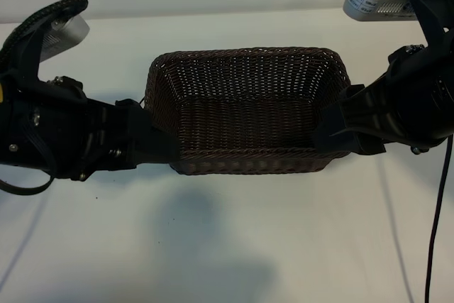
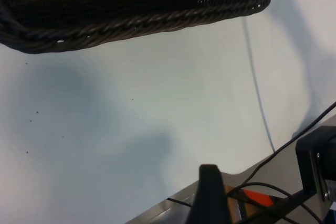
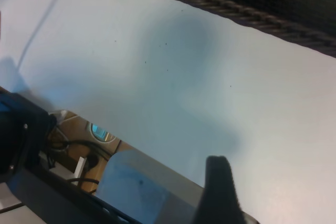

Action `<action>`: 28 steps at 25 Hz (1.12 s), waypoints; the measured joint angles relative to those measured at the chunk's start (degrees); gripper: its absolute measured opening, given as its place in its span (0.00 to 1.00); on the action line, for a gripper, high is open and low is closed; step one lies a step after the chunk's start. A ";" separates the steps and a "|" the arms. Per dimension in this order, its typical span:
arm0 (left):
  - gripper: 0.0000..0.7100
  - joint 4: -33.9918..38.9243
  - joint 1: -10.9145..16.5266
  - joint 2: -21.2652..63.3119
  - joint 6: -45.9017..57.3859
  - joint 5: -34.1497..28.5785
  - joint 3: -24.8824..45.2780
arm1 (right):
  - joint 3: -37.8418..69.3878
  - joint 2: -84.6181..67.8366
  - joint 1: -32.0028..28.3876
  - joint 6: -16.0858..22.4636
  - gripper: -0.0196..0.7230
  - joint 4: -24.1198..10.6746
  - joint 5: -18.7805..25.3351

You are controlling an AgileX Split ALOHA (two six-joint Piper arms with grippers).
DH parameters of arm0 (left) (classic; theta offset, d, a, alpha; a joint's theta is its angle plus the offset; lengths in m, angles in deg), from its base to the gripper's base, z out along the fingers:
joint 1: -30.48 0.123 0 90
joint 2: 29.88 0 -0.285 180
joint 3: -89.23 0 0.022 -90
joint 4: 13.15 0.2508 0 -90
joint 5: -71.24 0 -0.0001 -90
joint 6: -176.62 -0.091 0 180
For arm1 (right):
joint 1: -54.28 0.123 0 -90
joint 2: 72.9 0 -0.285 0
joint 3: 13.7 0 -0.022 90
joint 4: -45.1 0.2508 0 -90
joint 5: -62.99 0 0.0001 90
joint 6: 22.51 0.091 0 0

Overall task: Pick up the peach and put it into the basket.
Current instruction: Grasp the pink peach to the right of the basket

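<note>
The dark brown woven basket stands in the middle of the white table, and its inside shows nothing in it. The peach is out of view in every frame. My left gripper hangs over the basket's near left corner. My right gripper hangs over its right end. Each wrist view shows one black finger above bare table, with the basket's braided rim well apart from it. Nothing shows between the jaws of either gripper, and both stand open.
Bare white table stretches in front of the basket. A black cable hangs at the right. The table's edge with a metal frame, wires and a blue sheet lies below the wrist cameras.
</note>
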 joint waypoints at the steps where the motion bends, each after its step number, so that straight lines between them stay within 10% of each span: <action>1: 0.78 0.00 0.00 0.00 0.00 0.00 0.00 | 0.00 0.00 0.00 0.00 0.72 0.00 0.00; 28: 0.78 0.00 0.00 0.00 -0.26 -0.12 0.00 | 0.00 0.00 0.00 0.00 0.72 0.00 -3.51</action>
